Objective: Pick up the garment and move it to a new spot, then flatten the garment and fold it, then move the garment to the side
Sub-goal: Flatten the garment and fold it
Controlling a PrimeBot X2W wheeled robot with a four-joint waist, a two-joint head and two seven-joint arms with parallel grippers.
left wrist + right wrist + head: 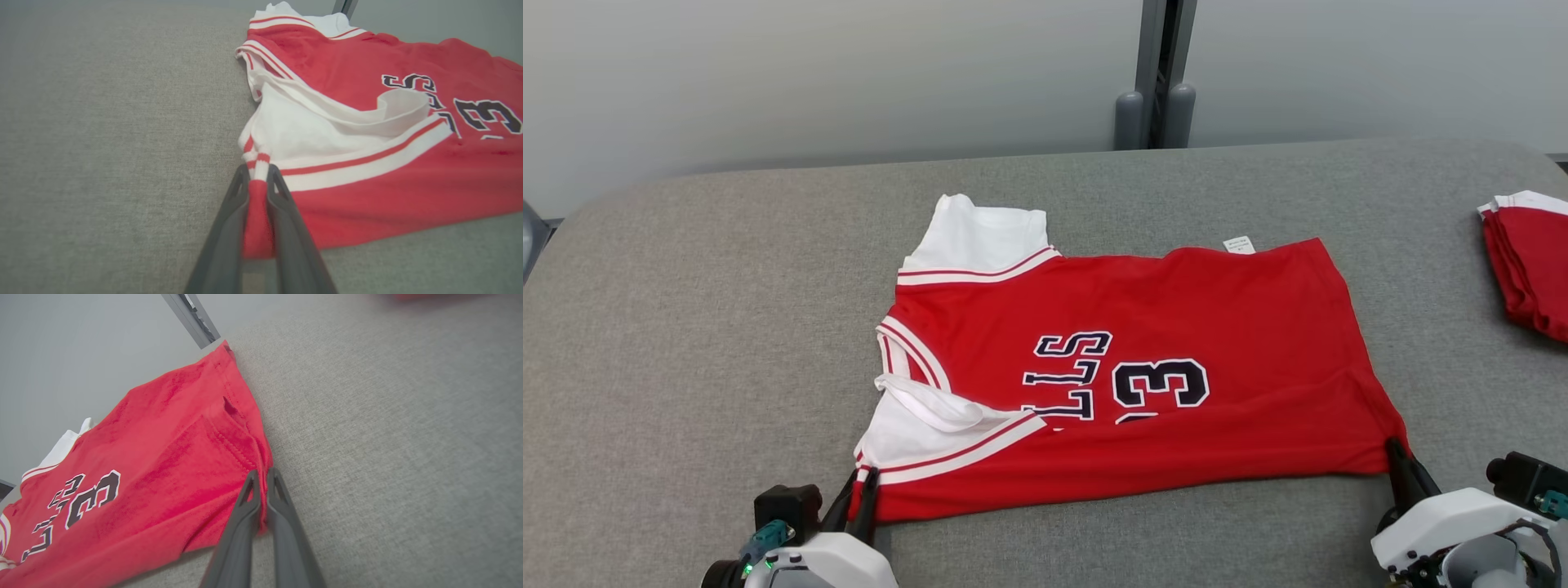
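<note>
Fold step: left gripper (257, 171) and right gripper (261, 475) each pinch a near corner of the red-and-white fabric jersey (1176, 310) (looks half-folded). Next: drag the jersey toward the near side of the table and let go.

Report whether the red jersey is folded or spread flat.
Partly folded: the jersey lies on the table, but its near edge is turned over it, cutting off the lettering.

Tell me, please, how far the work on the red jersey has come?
Looks partly done: the jersey lies spread on the grey table, and its near edge seems folded over, since it covers part of the lettering. In hand: the left claw is shut on the near shoulder corner, the right claw on the near hem corner. Still to do: probably more folding, then moving it aside.
</note>
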